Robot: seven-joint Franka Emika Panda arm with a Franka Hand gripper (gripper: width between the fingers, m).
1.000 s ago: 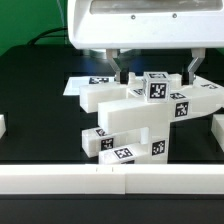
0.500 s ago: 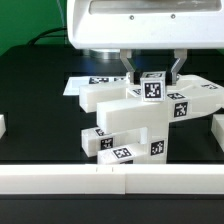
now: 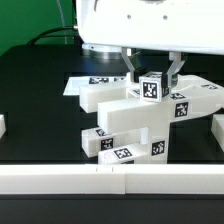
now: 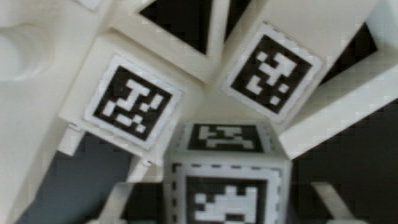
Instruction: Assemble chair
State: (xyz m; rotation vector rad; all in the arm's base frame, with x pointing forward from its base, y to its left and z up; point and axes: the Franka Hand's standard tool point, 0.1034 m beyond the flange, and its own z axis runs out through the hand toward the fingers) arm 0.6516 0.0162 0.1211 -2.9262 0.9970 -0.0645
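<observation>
1. Pincer: the two-finger gripper (image 3: 151,70) of the glossy white robot arm hangs over the top of the stack. Its jaws stand closed against two opposite sides of a small matte white plastic block with black-and-white square tags (image 3: 150,89). This reads as a grip on it.
2. Location: the small block stands upright on the highest point of the part-built chair (image 3: 120,120), a stack of matte white blocky tagged parts in the middle of the black table top (image 3: 40,115). Cannot tell whether it is seated in a notch or only resting.
3. Key relation: the small block lies straight below the wrist, between the fingers. One finger (image 3: 131,68) is on the exterior view's left, its mate on the right. In the wrist view the small block (image 4: 222,175) sits centred, a tagged face toward the camera.
4. Axis: the long white bar (image 3: 195,100) beneath runs across the exterior view, so the jaws pinch along that line.
5. Judgement: the coming move is a turn, twisting the small block in place. Any tilt risks jamming.
6. The marker board (image 3: 75,88) lies flat behind, apart.
</observation>
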